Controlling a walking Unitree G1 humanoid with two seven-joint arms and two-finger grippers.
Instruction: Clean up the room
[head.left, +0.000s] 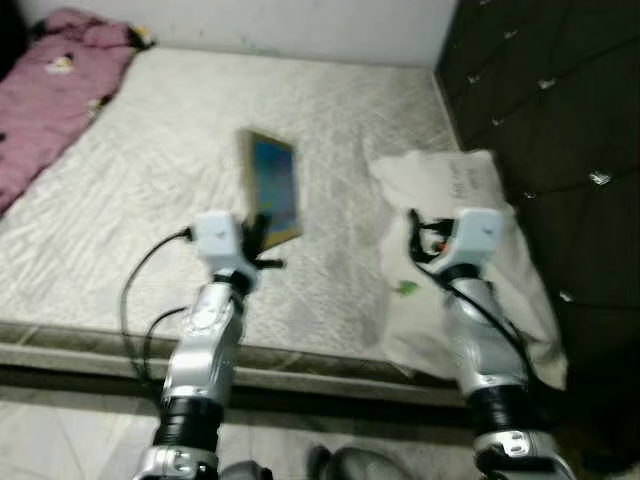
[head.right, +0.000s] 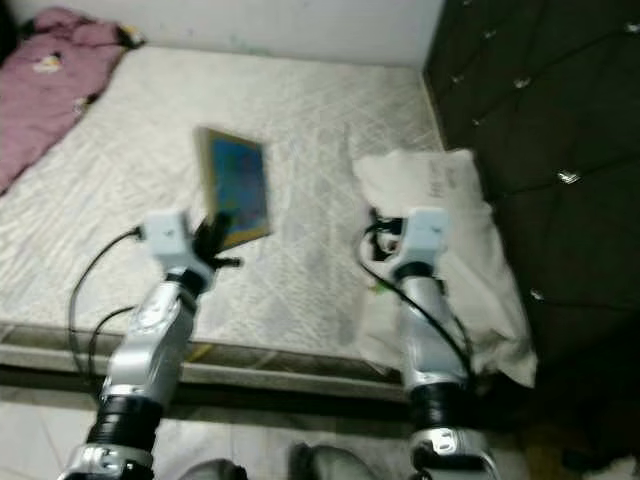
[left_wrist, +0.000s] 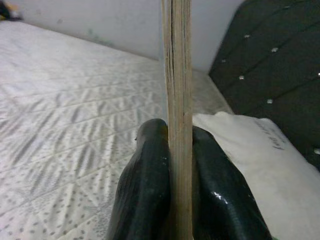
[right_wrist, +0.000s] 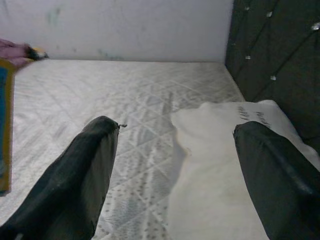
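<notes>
The left end effector (head.left: 262, 232) is clamped on the near edge of a book (head.left: 271, 185); in the left wrist view its fingers (left_wrist: 145, 190) press both faces of the book's pale page block. The book is held up over the bed (head.left: 150, 200), cover blue with a yellow border, long axis standing upright. No title can be read on the blurred cover.

The right end effector (right_wrist: 172, 165) is spread wide and empty, poised over the near end of a white bag (head.left: 470, 270) that lies on the bed beside the dark tufted headboard (head.left: 560, 130). The bag lies straight ahead of and under it, so the right arm is plainly the nearer one for it. There is dark writing on the bag's far end, too small to read.

A pink blanket (head.left: 50, 90) is bunched at the bed's far corner, well apart from the book.
</notes>
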